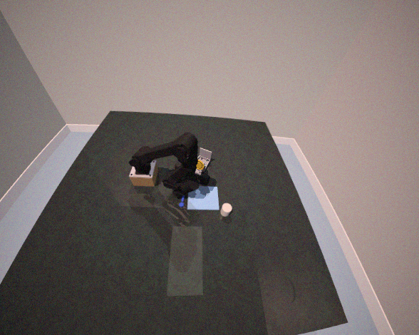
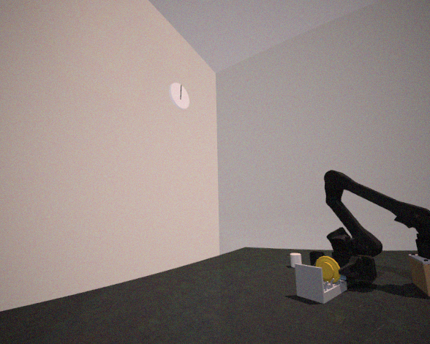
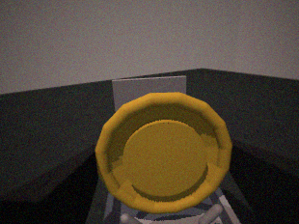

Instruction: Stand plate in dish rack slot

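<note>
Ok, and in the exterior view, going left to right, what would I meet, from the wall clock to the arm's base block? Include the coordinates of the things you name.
round white wall clock (image 2: 179, 96) → short white cylinder (image 1: 226, 209) (image 2: 295, 260) → yellow round plate (image 1: 199, 165) (image 2: 328, 268) (image 3: 165, 157) → tan box-shaped base block (image 1: 143, 180) (image 2: 429, 277). The light grey dish rack overlaps the plate, so I leave it out.

Between my black jaws (image 1: 202, 172) the plate (image 1: 199, 165) (image 2: 327, 268) (image 3: 166, 154) is plain golden yellow, darker in its shaded well. Just beyond them I see the dish rack (image 1: 205, 152) (image 2: 309, 282) (image 3: 149, 88), pale grey. Near my jaws are a light blue square (image 1: 207, 202) mottled by shadow, a deep blue item (image 1: 181, 204) and a white cylinder (image 1: 226, 209) (image 2: 295, 260).
</note>
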Tool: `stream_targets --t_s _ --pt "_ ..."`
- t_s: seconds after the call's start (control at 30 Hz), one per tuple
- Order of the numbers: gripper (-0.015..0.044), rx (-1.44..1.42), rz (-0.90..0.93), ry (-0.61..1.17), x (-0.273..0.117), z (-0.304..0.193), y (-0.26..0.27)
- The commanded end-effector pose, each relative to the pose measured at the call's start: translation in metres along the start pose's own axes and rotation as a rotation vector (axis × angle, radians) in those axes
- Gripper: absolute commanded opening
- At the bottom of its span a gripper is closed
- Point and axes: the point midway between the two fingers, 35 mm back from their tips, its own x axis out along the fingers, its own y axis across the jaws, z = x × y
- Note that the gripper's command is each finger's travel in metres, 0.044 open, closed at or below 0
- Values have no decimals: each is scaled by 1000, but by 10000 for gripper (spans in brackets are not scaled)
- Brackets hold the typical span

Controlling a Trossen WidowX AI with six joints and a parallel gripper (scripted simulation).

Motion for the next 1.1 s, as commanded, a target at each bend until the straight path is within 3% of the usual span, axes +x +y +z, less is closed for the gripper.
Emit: stream_targets --t_s 0.0,0.27,0.77,1.07 --pt "0 -2 0 0 0 2 0" --pt "0 -2 0 0 0 2 0" --pt "394 -7 0 0 0 2 -1" --pt "400 -5 -1 -1 0 6 -2"
